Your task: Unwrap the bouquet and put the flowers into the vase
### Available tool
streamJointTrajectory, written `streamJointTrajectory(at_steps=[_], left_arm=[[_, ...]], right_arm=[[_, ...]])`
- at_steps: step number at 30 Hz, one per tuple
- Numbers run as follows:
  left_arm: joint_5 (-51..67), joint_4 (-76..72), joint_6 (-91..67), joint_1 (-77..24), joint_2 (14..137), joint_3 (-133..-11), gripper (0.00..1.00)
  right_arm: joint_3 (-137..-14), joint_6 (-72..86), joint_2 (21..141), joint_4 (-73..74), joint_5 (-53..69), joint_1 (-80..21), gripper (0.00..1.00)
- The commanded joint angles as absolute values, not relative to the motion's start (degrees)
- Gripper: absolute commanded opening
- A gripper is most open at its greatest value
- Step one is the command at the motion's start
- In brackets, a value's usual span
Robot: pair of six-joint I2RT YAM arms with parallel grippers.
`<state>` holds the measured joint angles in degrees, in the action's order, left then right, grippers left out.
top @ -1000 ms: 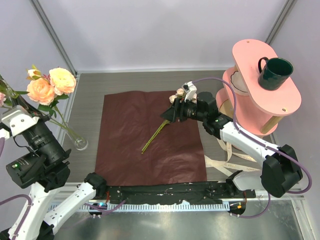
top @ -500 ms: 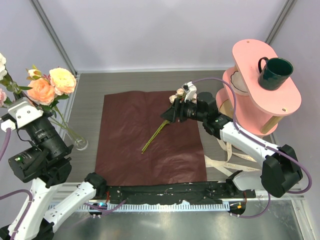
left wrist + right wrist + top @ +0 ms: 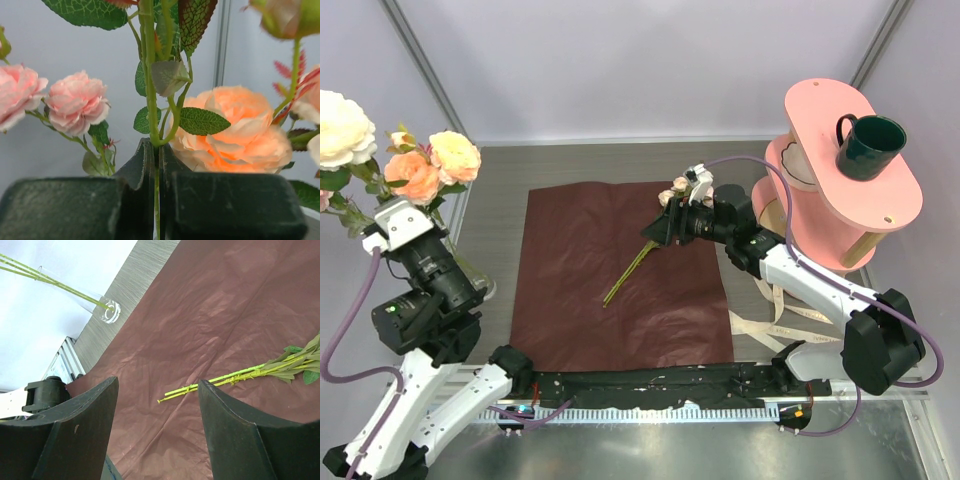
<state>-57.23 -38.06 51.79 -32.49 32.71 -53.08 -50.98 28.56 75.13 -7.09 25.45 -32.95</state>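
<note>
Flower stem point(image 3: 148, 90) inside closed left claw point(image 3: 156, 152)

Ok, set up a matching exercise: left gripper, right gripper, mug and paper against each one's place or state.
1 left gripper
2 right gripper
3 mug
4 paper

A on the pink stand
B spread flat on the table
C shut on a flower stem
D open over the paper

Pairs: 1-C, 2-D, 3-A, 4-B
</note>
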Motion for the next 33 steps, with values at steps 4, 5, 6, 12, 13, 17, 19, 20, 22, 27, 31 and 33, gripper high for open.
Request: streamJointTrajectory(at_steps=[4,5,6,12,13,17,19,20,22,27,31,33], left_arm=[[-61.79,-48.95,53.70,-32.26,32.78,-48.69,0.01],[-62.05,-49.48,53.96,-32.26,32.78,-48.08,0.02],[-62.40,-50.35,54.23,-32.26,32.70,-47.82,0.03],[-63.28,-51.68,55.02,-32.26,32.08,-46.14,0.22],[-63.54,-51.77,55.11,-32.26,31.82,-46.06,0.31],[-64.68,-48.98,53.97,-32.26,30.94,-46.49,0.53],[-65.91,-45.37,51.52,-32.26,29.54,-47.80,0.61],[-66.27,-39.70,47.41,-32.26,28.92,-48.33,0.63],[-66.62,-33.08,42.39,-32.26,26.47,-49.65,0.67],[-69.25,-15.14,28.51,-32.26,23.38,-51.41,0.70],[-71.01,-5.81,21.98,-32.26,21.80,-54.75,0.70],[-71.19,-1.25,19.53,-32.26,22.23,-56.59,0.63]], right_arm=[[-50.89,27.77,73.39,-8.97,25.93,-33.05,0.70],[-50.98,27.77,73.48,-8.88,26.01,-33.05,0.70],[-50.98,27.77,73.30,-8.96,26.19,-33.05,0.70],[-50.89,27.95,73.13,-8.96,26.28,-33.05,0.70],[-50.80,27.95,73.13,-8.88,26.37,-33.05,0.70],[-50.63,28.12,73.30,-9.14,26.37,-33.05,0.70],[-50.63,28.21,73.30,-9.05,26.37,-33.05,0.70],[-50.63,28.21,73.56,-8.97,26.37,-33.05,0.70],[-50.71,28.39,73.65,-9.05,26.28,-32.96,0.70],[-50.71,28.65,74.18,-9.14,26.54,-33.13,0.70],[-50.71,28.83,74.44,-9.05,26.54,-33.13,0.70],[-50.71,29.00,74.70,-9.23,26.54,-33.05,0.71]])
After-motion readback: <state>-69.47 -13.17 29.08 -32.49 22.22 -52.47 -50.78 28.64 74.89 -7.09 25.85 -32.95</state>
